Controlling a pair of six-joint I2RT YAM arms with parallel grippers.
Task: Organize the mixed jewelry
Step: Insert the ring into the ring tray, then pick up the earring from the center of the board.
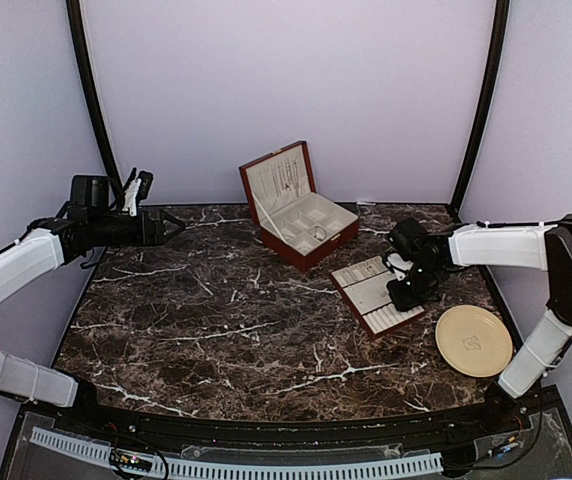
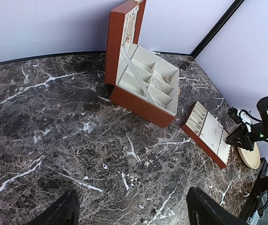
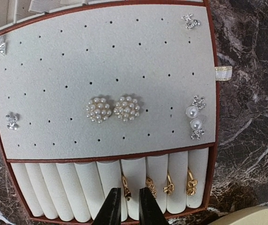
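The jewelry tray [image 3: 101,56] fills the right wrist view. Its grey pad holds two pearl-cluster earrings [image 3: 112,109], two pearl drop earrings [image 3: 193,118] and small silver studs [image 3: 12,121]. Gold rings [image 3: 169,187] sit in the cream ring rolls. My right gripper [image 3: 129,206] hangs low over the rolls, jaws slightly apart, with one gold ring [image 3: 126,188] seated in its slot between the tips. My left gripper [image 2: 134,216] is wide open and empty, raised at the far left [image 1: 169,228]. Pale specks mark the marble below it.
The red-brown box [image 1: 301,240] stands open at the back centre, with chains hung in its lid [image 2: 130,23] and a thin piece in one compartment [image 2: 158,85]. The tray [image 1: 358,300] lies right of centre. A round beige plate [image 1: 473,341] sits near the right front.
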